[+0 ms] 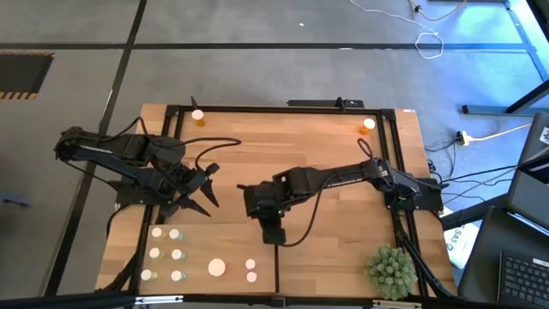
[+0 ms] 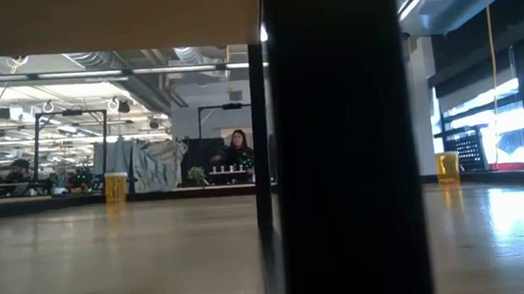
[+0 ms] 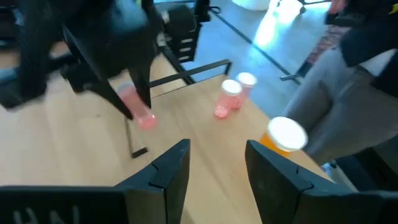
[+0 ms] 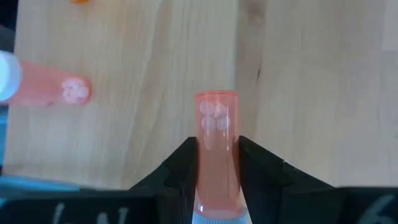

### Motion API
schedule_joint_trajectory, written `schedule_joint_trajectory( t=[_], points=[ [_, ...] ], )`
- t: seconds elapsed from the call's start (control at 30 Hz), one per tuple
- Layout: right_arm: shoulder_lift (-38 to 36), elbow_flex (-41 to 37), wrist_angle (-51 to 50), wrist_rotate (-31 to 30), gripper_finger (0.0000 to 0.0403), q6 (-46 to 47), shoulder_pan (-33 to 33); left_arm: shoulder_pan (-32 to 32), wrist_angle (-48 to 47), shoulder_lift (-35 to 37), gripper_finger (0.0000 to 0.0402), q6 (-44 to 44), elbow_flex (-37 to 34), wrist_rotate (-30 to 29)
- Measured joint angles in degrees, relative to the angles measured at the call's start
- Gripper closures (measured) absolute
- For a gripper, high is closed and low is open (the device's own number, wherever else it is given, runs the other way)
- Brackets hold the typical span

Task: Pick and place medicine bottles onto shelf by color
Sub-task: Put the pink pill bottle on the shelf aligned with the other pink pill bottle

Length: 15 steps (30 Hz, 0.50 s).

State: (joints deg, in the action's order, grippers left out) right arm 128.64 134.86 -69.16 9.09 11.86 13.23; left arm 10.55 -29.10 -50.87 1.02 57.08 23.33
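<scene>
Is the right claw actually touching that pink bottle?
Touching. The right wrist view shows the right gripper with both fingers pressed against the sides of the pink bottle, no gap.

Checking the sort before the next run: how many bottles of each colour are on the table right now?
orange bottles: 3, one wide
pink bottles: 3, one held in the right tool
pale greenish bottles: 6, exact tint hard to tell
Total: 12
</scene>
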Motion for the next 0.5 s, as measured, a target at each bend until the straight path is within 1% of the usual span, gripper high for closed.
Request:
schedule_joint_trajectory(
  t=[0.13,0.27,0.37,0.5],
  points=[
    [-2.0,0.1,-1.8,-1.3,0.0299,1.1,-1.0,0.0,0.0,-0.2,0.0253,0.8,0.0,-5.2],
    [-3.2,0.1,-1.9,-2.1,0.0299,-0.2,-1.9,0.0,0.1,-2.3,0.0253,1.9,0.0,-11.5],
    [-3.5,0.1,-4.3,-1.9,0.0299,-0.3,-2.7,0.0,1.2,-4.2,0.0253,1.9,0.0,-12.6],
    [-3.7,0.1,-11.0,-1.9,0.0299,-0.1,-4.0,0.0,2.7,-6.0,0.0253,1.9,0.0,-12.7]
  ],
)
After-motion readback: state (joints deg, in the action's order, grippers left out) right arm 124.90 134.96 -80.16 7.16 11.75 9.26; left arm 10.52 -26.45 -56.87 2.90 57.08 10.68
